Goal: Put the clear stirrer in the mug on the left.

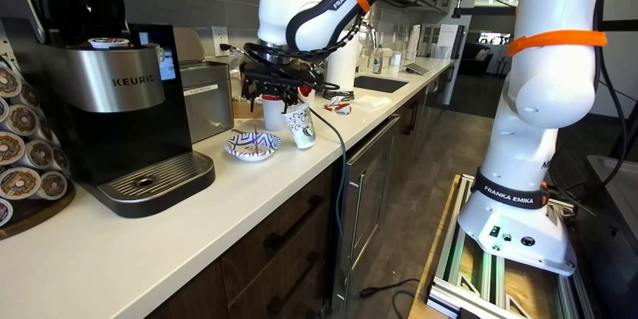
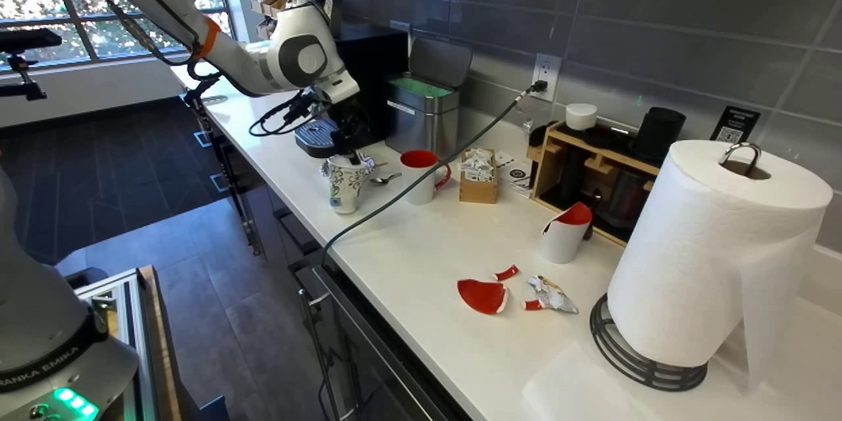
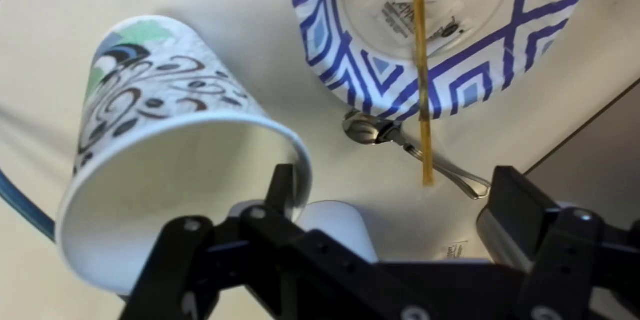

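Stirrer (image 3: 421,72), thin, straight and amber, jutting over the rim of a low, wide, blue-patterned white bowl (image 3: 520,45), end-first toward a wide-spread black two-fingered gripper (image 3: 394,180).

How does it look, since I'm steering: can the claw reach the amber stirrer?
Probably yes: the claw is open, and the amber stirrer ends within its gap in the wrist view. But the tilted paper cup, seemingly around one finger, might drag.

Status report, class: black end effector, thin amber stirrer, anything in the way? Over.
End effector open. Stirrer in round, blue-patterned white bowl, one end past rim. Possible snag: swirl-printed white paper cup, one finger overlapping its mouth, contact unclear.
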Robot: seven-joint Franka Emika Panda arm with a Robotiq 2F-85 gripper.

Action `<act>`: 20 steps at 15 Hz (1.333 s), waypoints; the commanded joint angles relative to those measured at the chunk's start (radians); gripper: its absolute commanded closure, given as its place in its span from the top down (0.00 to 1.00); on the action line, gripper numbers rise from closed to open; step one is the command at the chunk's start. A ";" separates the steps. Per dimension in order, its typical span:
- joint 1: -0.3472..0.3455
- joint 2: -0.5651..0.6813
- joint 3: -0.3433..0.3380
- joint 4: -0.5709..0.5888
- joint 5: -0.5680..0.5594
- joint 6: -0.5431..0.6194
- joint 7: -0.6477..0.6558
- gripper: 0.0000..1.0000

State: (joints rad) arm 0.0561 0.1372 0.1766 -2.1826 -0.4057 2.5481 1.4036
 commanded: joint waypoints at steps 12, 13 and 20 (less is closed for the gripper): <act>0.061 -0.084 -0.088 0.118 0.157 -0.599 -0.229 1.00; 0.059 -0.085 -0.086 0.118 0.170 -0.595 -0.240 1.00; 0.068 -0.073 -0.070 0.085 0.208 -0.288 -0.360 1.00</act>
State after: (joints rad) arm 0.1198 0.0532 0.1054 -2.0715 -0.2074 2.1538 1.0924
